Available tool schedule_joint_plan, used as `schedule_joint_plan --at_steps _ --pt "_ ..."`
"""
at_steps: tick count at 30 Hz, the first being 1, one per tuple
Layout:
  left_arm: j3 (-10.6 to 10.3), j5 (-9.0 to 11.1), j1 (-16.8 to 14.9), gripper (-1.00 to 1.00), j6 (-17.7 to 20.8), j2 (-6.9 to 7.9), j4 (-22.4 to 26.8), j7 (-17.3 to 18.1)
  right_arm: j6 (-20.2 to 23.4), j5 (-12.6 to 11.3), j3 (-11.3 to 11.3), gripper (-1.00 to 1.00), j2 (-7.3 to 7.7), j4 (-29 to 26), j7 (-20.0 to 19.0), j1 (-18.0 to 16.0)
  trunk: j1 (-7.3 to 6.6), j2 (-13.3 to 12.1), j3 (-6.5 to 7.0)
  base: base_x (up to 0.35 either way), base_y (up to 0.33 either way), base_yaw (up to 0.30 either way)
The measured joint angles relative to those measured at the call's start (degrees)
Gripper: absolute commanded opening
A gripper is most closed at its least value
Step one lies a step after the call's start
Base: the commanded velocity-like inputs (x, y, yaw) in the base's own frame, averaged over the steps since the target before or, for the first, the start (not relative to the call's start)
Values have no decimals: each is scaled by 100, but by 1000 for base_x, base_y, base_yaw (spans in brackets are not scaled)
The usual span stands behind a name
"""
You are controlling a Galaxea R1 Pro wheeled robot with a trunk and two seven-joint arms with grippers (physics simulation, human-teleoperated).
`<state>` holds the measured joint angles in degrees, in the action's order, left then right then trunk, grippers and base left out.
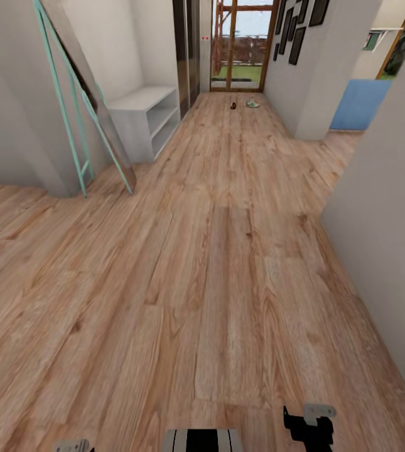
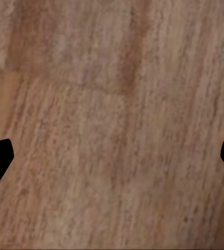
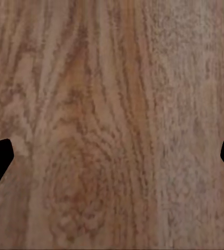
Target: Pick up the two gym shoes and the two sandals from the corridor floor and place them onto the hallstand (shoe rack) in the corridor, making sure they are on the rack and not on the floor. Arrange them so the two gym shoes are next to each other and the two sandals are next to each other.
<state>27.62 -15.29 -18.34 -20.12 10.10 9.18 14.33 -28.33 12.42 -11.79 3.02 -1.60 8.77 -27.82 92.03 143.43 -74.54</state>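
- Shoe location: at the far end of the corridor floor (image 1: 227, 263), near the glass door (image 1: 240, 44), lie 2 small items. 1 is dark, probably a sandal (image 1: 233, 105); 1 is pale with a green tint, probably a gym shoe (image 1: 252, 103). They sit close together and are too small for detail. The other shoes cannot be made out.
- Handling, as a judgement: shoes of this kind should be light. A gym shoe has a soft upper and a firmer sole; take hold across the heel collar or the side wall. A sandal has a stiff heel and sole; grip across the sole edges or the heel block, not the woven straps.
- Shoe rack (image 1: 144, 119): pale grey unit with open shelves, against the left wall, far from the robot and well apart from the shoes.
- Surroundings: a mirror with a teal frame (image 1: 83, 107) leans on the left wall, just nearer than the rack. A wall corner (image 1: 378, 238) juts in on the right. The floor between robot and shoes looks free of obstacles.
- Left gripper (image 2: 112, 156): fingers spread wide, nothing between them, floor planks below.
- Right gripper (image 3: 112, 156): fingers spread wide, holding nothing, floor below.
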Motion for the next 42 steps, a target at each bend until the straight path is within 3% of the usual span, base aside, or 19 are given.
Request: schedule_joint_plan --at_steps 24,42 --pt "0 10 0 100 0 3 0 0 0 7 0 100 -27 4 -8 0 0 0 0 338 0 -2" --pt "0 10 0 100 0 1 0 0 0 15 0 100 -37 4 -8 0 0 0 0 338 0 -77"
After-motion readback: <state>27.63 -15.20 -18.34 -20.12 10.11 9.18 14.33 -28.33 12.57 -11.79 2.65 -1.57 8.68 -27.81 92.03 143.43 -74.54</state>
